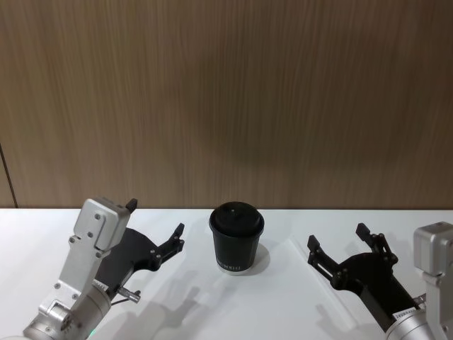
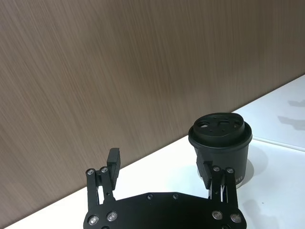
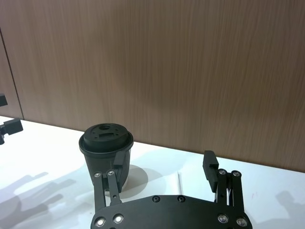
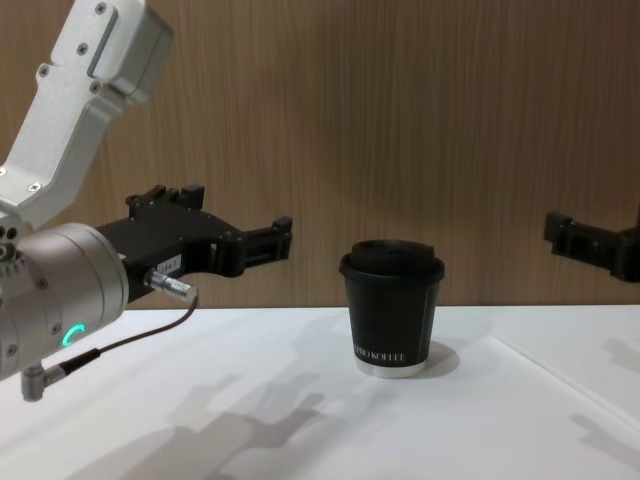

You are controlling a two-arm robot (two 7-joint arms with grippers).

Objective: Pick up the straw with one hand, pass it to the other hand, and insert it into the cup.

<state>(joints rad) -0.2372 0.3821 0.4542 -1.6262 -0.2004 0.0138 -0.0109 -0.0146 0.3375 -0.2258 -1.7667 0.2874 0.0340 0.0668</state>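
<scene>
The task is only beginning: the thin white straw [image 3: 179, 180] seems to be lying on the white worktop [image 1: 212, 304] beside the lidded black paper cup [image 1: 236, 237], while the black left gripper [image 1: 156, 217] and the black right gripper [image 1: 338, 236] are hovering on either side with jaws released and empty.

Soft, even light falls from overhead, and the white worktop [image 1: 42, 241] reads bright without blowing out. The cup [image 1: 236, 241] throws a faint, blurred-edge shadow toward the right. Under the left end effector [image 1: 156, 216], its fingers apart, several overlapping pale shadows fan across the near worktop, which suggests more than one lamp. The right end effector [image 1: 338, 236], also spread, leaves similar ones. The wood wall [image 1: 318, 85] is dimmer, with a dusky patch above the cup. The black lid [image 1: 237, 216] shows only a dull sheen. In the chest view a teal ring [image 4: 70, 335] glows at near left. Focus is crisp.
</scene>
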